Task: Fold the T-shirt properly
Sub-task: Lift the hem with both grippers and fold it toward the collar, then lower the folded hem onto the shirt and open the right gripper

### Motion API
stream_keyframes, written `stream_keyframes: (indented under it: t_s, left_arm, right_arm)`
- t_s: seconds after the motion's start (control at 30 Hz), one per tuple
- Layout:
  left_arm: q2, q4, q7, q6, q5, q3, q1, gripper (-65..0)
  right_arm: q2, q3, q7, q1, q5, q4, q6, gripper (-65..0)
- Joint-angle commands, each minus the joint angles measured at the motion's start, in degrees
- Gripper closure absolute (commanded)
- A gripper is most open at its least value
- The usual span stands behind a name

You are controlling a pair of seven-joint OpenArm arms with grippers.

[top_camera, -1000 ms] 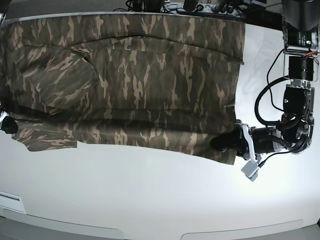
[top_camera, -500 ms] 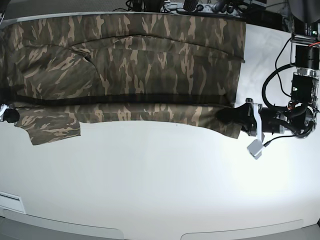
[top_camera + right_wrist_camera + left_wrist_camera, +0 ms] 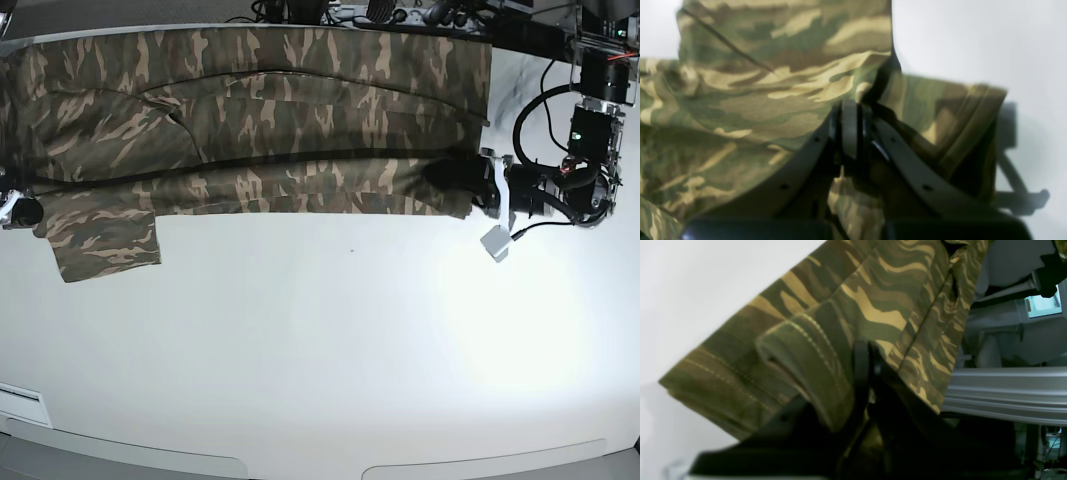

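The camouflage T-shirt (image 3: 280, 110) lies spread across the far half of the white table, its near edge lifted and doubled back over itself. My left gripper (image 3: 458, 186) is at the shirt's right end, shut on the stitched hem (image 3: 806, 350); up close, the left gripper (image 3: 868, 351) pinches a thick fold of cloth. My right gripper (image 3: 22, 210) is at the left end of the base view, partly cut off. In its own view the right gripper (image 3: 850, 113) is shut on the T-shirt (image 3: 773, 96), with a sleeve (image 3: 105, 245) hanging beside it.
The bare white table (image 3: 340, 350) stretches from the shirt to the near edge. Cables and equipment (image 3: 400, 12) line the far edge. A small wrist camera is fixed to the left arm by a white bracket. A metal rail (image 3: 1003, 390) runs beyond the table's edge.
Both grippers have moved toward the far edge, carrying the shirt's near edge with them. The folded-over strip now lies further back and the sleeve has followed.
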State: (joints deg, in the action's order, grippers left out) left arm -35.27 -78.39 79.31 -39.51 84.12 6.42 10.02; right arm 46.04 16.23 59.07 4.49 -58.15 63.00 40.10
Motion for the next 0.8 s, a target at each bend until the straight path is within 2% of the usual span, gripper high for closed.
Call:
stream_keyframes:
  t_s: [0.0,0.77]
  left_arm:
    - [-1.1,-0.8,0.7,-0.5,0.9,-0.4,0.4,0.0]
    - [-0.9,-0.7,0.7,0.8,0.9,-0.4,0.0,0.0]
  right_arm:
    - [2.2,0.6,-0.5,0.8,-0.1,0.7,-0.1,0.0]
    - [2.2,0.6,-0.5,0.9,-0.1,0.7,-0.1,0.0]
